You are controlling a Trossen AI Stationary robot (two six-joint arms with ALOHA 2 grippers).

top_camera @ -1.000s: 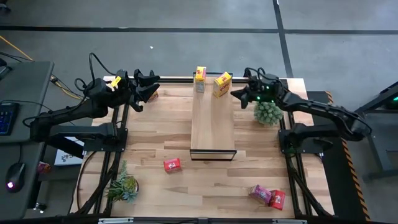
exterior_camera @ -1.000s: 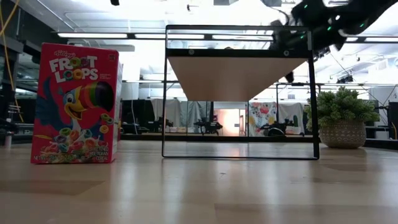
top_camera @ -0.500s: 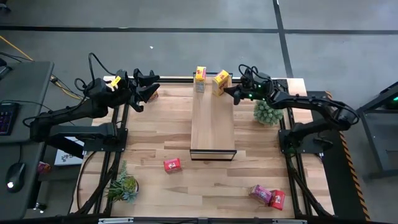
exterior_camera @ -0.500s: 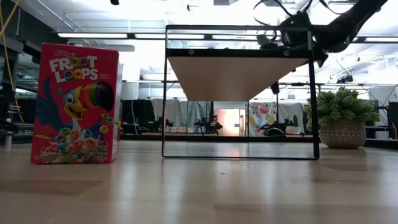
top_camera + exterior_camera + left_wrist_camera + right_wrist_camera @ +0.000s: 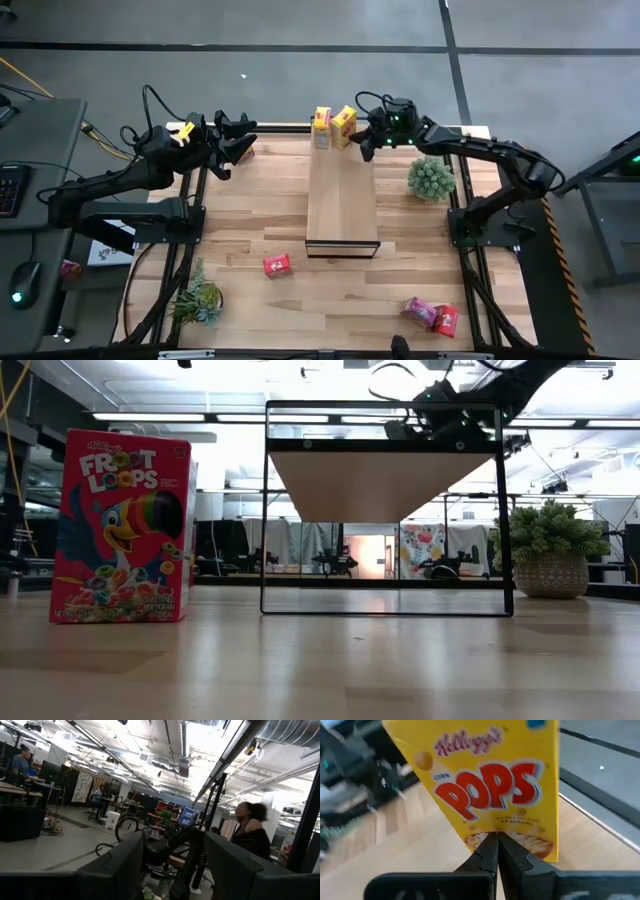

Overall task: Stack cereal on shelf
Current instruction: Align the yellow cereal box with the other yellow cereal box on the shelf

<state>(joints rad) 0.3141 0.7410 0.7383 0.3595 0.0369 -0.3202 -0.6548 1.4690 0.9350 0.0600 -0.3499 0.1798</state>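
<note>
1. High view first: over the last second the right gripper (image 5: 366, 140) has pushed its yellow box (image 5: 343, 125) a little inward from the shelf's right edge, and the box now sits at the far end of the shelf (image 5: 341, 205), just beside the other yellow box (image 5: 321, 127) already standing there.
2. Right wrist view shows the fingers (image 5: 492, 852) pressed together at the lower edge of the Corn Pops carton, which is tilted — so it reads as pushed by the shut fingers, not clamped. Whether the box's base rests flat on the planks, I cannot tell.
3. My judgement: the second of six boxes is near placement; it needs straightening.
4. Four boxes wait on the table: a red box (image 5: 277, 265) in front of the shelf, a pink box (image 5: 418, 310) touching another red one (image 5: 446, 320) near the right front corner, and one partly hidden under the left gripper (image 5: 240, 150).
5. That left arm waits at the table's far left corner — its fingers stand apart, holding nothing.
6. Low view cuts off the shelf top, hiding both yellow boxes.
</note>
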